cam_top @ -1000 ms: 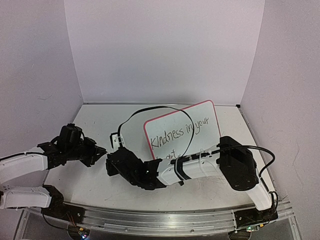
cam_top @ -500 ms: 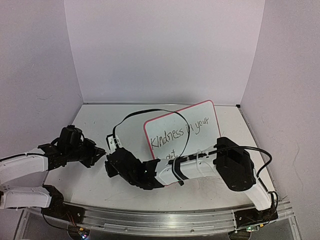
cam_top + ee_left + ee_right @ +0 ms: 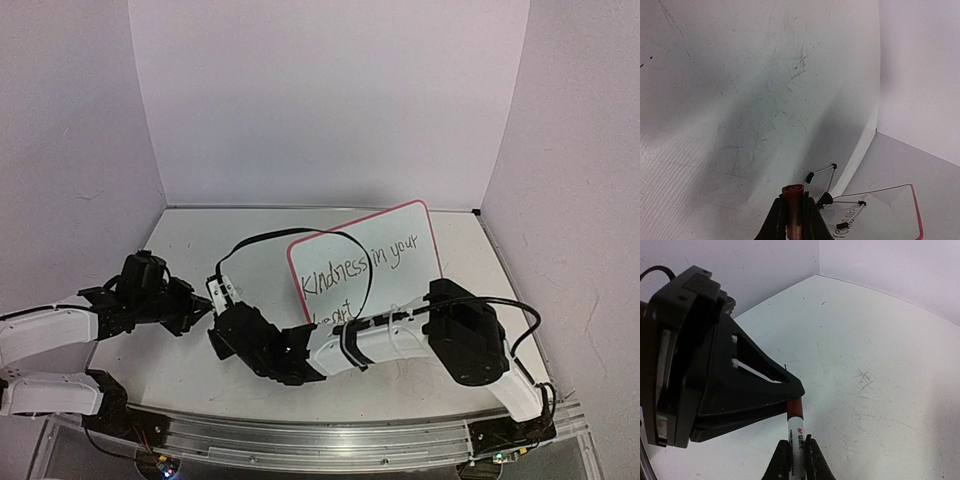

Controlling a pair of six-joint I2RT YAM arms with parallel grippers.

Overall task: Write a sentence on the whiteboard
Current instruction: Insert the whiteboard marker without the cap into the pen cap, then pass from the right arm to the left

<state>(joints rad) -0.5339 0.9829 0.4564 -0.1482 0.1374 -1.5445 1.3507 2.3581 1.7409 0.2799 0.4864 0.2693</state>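
Observation:
The whiteboard (image 3: 425, 222), white with a pink-red rim, stands propped at the back right. The sentence (image 3: 365, 265) reads "Kindness in your"; my right arm hides part of the second line. A wire foot (image 3: 821, 185) of the board shows in the left wrist view. My right gripper (image 3: 797, 445) is shut on the white marker (image 3: 797, 429). The marker's red cap (image 3: 795, 408) sits between the black fingertips of my left gripper (image 3: 793, 201), which is shut on the cap (image 3: 793, 192). Seen from above, the left gripper (image 3: 205, 302) and right gripper (image 3: 222, 315) meet left of the board.
The scuffed white table (image 3: 190, 240) is walled by pale panels at the back and sides. A black cable (image 3: 290, 235) loops from the right wrist up in front of the board. A metal rail (image 3: 320, 440) runs along the near edge.
My right arm has slid a little to the left, uncovering more of the board's lower line. The left gripper has hardly moved, and both grippers stay shut.

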